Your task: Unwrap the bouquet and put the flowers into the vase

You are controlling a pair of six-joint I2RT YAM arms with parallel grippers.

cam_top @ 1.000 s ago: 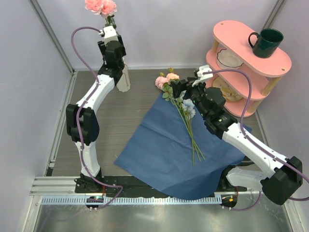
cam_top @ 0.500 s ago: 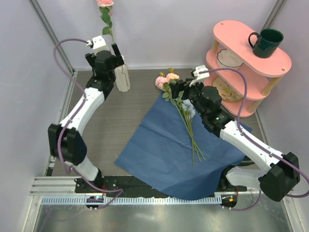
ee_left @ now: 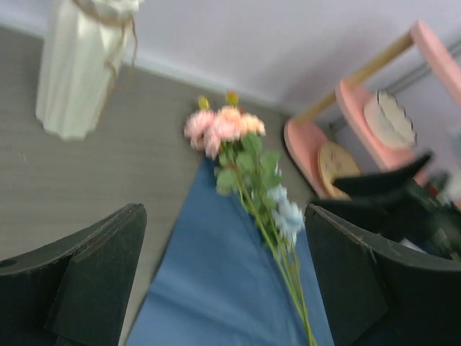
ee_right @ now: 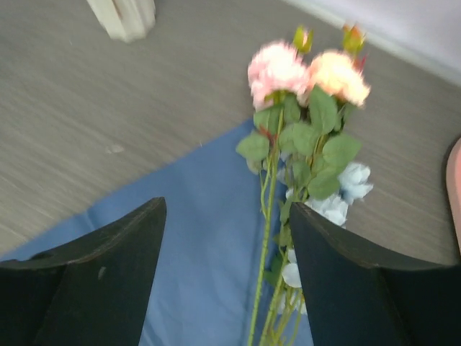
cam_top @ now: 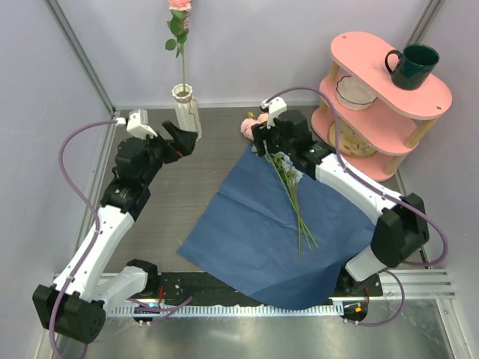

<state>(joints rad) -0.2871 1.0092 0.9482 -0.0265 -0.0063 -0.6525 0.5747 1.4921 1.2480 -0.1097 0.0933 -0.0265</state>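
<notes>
The cream ribbed vase (cam_top: 185,112) stands at the back with one pink rose (cam_top: 179,19) upright in it. The blue wrap (cam_top: 269,232) lies spread flat on the table. The other flowers (cam_top: 290,187) lie across it, with the pink and peach blooms (cam_top: 253,126) at the far end. My left gripper (cam_top: 185,139) is open and empty, just in front of the vase (ee_left: 75,65). My right gripper (cam_top: 263,146) hovers open over the flowers (ee_right: 302,79). The green stems (ee_right: 265,245) run between its fingers (ee_right: 346,281), unclamped.
A pink three-tier shelf (cam_top: 430,101) at the back right carries a dark green mug (cam_top: 412,66) and a white bowl (cam_top: 354,88). Pale walls with metal rails close in the left side and the back. The arm bases sit at the near edge.
My left gripper has opened, let go of the pink rose in the vase, and drawn back toward the near edge. My right arm has moved left over the blooms.
</notes>
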